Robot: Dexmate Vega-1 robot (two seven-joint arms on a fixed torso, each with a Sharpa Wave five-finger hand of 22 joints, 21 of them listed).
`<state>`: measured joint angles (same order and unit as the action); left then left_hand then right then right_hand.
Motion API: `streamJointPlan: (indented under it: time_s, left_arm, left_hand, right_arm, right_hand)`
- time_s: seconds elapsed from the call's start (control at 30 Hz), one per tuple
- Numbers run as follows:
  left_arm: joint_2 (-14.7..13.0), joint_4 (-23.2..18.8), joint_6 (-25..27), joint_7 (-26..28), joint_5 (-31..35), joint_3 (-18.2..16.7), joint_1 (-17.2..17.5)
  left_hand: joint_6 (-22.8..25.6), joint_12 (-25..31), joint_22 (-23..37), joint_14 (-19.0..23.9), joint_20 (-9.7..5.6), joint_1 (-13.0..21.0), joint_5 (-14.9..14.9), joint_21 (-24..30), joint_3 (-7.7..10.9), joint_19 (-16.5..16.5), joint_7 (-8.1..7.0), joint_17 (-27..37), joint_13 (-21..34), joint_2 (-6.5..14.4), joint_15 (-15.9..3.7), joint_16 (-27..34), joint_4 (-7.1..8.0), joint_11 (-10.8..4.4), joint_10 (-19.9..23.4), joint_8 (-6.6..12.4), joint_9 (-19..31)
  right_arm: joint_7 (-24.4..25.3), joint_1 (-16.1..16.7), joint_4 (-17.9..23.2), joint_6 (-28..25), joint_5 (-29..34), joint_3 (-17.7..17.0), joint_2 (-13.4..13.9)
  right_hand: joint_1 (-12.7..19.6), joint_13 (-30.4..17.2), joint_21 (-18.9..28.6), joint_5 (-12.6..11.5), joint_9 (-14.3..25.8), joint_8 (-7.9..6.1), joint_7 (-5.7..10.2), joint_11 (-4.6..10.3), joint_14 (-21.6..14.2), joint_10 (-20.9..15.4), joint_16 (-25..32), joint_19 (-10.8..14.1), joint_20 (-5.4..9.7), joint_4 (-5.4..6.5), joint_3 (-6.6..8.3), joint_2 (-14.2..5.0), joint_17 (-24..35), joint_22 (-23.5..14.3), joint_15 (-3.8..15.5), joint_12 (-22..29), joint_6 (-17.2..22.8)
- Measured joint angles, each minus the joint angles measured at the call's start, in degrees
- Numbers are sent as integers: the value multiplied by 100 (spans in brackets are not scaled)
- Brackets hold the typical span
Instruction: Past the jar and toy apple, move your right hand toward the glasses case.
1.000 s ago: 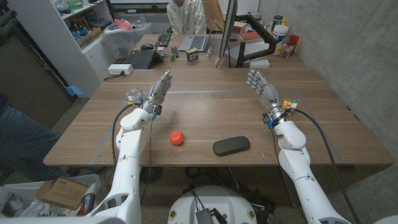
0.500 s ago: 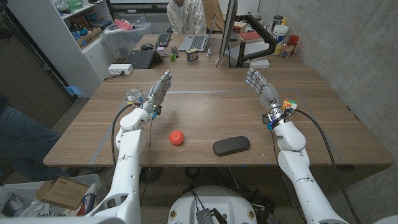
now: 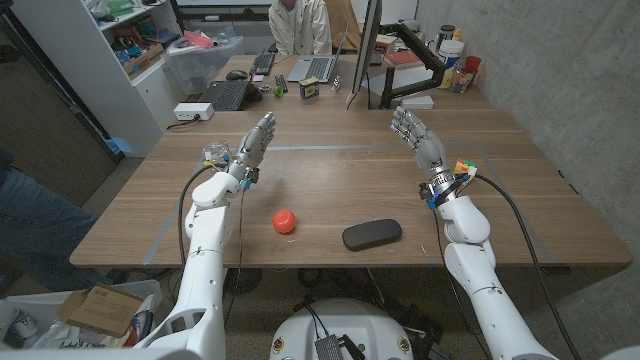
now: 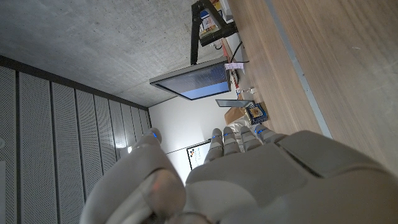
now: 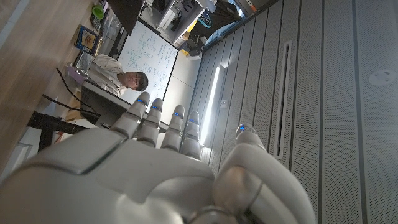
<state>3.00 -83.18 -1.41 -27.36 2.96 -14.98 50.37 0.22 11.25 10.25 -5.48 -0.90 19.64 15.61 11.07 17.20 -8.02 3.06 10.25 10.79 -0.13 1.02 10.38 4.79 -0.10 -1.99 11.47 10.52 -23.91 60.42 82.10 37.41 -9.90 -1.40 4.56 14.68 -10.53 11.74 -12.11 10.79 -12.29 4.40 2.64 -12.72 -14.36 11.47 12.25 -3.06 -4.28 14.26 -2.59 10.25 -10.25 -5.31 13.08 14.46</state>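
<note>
The dark oval glasses case (image 3: 372, 234) lies near the table's front edge, right of centre. A red toy apple (image 3: 285, 221) sits to its left. The small clear jar (image 3: 213, 155) stands further back on the left, just beside my left forearm. My right hand (image 3: 418, 140) is raised above the table, open with fingers extended, well behind and to the right of the case. My left hand (image 3: 255, 144) is also raised and open, behind the apple. Each wrist view shows the palm side of its own hand, left (image 4: 249, 180) and right (image 5: 155, 168), with the fingers stretched out and holding nothing.
A colourful cube (image 3: 462, 168) sits by my right wrist. A monitor (image 3: 366, 50), laptop (image 3: 315, 68), keyboard (image 3: 226, 95) and cluttered items line the table's far end, where a person (image 3: 298, 22) sits. Shelves stand at the left, and another person (image 3: 30, 220) is at the left edge.
My right hand has shifted slightly left and away across the table, staying open. The left hand, apple, jar and case have not moved.
</note>
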Motion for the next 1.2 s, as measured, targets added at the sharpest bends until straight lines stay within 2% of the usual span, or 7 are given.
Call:
streamJointPlan:
  time_s: [0.27, 0.47, 0.7, 1.07, 1.2]
  left_arm:
    - [-7, 49, 0, -6, 5, -4, -19]
    - [-10, 77, 0, -8, 13, -6, -25]
    - [-16, 67, 16, -7, 25, -15, -25]
    - [-24, -16, 57, -4, 30, -14, -2]
    - [-27, -31, 64, -4, 30, -8, -1]
  left_hand:
    - [0, 0, 0, 0, 0, 0, 0, 0, 1, 0, 0, 0, 0, 0, 0, 0, 0, 0, 0, 0, 0]
    - [22, 0, 0, 0, 0, 0, 0, 0, 1, 0, 22, 0, 0, 0, 0, 0, 1, 12, 12, 0, 0]
    - [21, 0, 0, 0, 0, 0, 0, 0, -14, 0, 21, 0, 0, 0, 0, 0, -14, 12, 12, 0, 0]
    - [21, 22, 0, 0, 0, 0, -32, 0, -14, 0, 21, 0, 0, 0, 0, 0, -14, 12, 12, 0, 0]
    - [21, 22, 0, 0, 0, 0, -38, 0, -14, 0, 21, 0, 0, 0, 0, 0, -14, 11, 12, 0, 0]
  right_arm:
    - [-161, -40, -59, 126, -66, 92, 55]
    - [-247, -88, -109, 217, -89, 146, 91]
    - [-302, -123, -147, 534, -27, 184, 116]
    - [-314, -101, -41, 643, 73, 238, 249]
    - [-304, -85, -11, 719, 124, 246, 284]
  right_hand:
    - [13, 0, 0, 0, 0, 0, 41, 22, -74, -39, 0, 61, 0, 1, 48, -92, 0, 0, 30, 0, 41]
    - [13, 0, 0, 0, 0, 0, 41, 52, -124, -70, 0, 92, 30, 2, 48, -91, 0, 0, 43, 0, 40]
    - [43, 0, 35, 0, 13, 1, 84, 69, -196, -87, 0, 164, 40, -21, 71, -121, 0, 0, 70, 0, 39]
    - [43, 0, 34, 0, 13, 26, 40, 51, -226, -67, 0, 235, 49, -21, 71, -121, 0, 0, 82, 0, -5]
    - [43, 0, 46, 0, 13, 93, 20, 51, -319, -67, 0, 262, 34, -21, 71, -121, 0, 0, 90, 0, -169]
